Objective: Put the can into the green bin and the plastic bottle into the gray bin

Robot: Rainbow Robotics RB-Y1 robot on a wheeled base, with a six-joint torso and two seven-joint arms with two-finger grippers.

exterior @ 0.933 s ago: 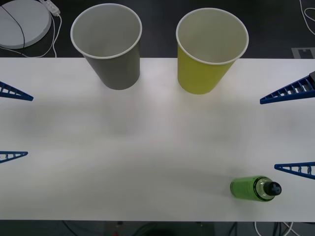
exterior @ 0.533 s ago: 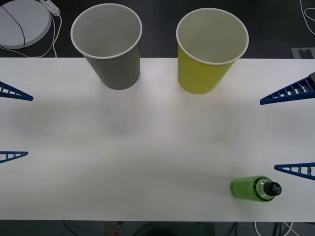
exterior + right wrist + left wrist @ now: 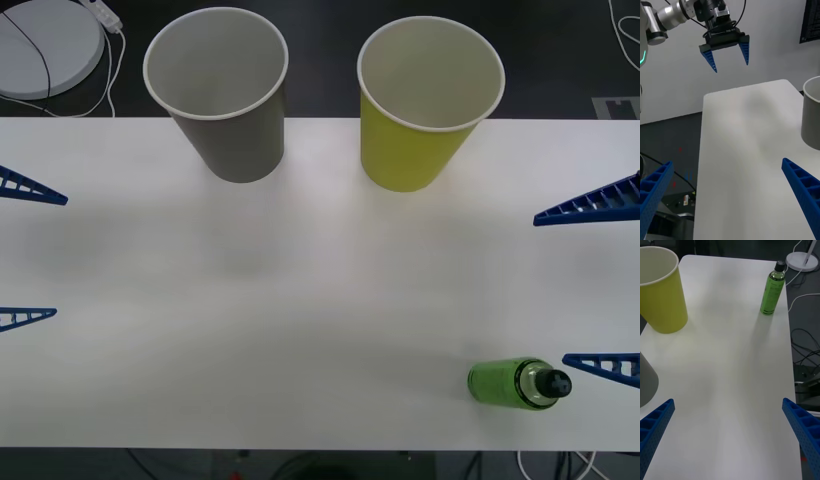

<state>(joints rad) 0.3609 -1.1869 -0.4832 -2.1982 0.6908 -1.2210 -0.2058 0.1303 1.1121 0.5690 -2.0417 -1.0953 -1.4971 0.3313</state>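
The plastic bottle (image 3: 520, 383) (image 3: 772, 288), bright green with a black cap, stands upright near the table's front right corner. The gray bin (image 3: 215, 90) (image 3: 811, 112) (image 3: 645, 384) and the green bin (image 3: 430, 100) (image 3: 660, 292) stand side by side at the table's far edge, both showing bare insides. The can is out of view. My right gripper (image 3: 550, 289) (image 3: 727, 162) is open at the right edge, its near finger just right of the bottle's cap. My left gripper (image 3: 60, 256) (image 3: 728, 401) (image 3: 731, 66) hangs open at the left edge, holding nothing.
The white table (image 3: 320, 300) is bare between the bins and the bottle. A white round disc (image 3: 45, 45) with a cable lies on the dark floor beyond the far left corner. More cables (image 3: 805, 341) lie on the floor by the table's side.
My right gripper has shifted slightly outward and toward the table's front edge. The bottle, both bins and the left gripper have stayed put.
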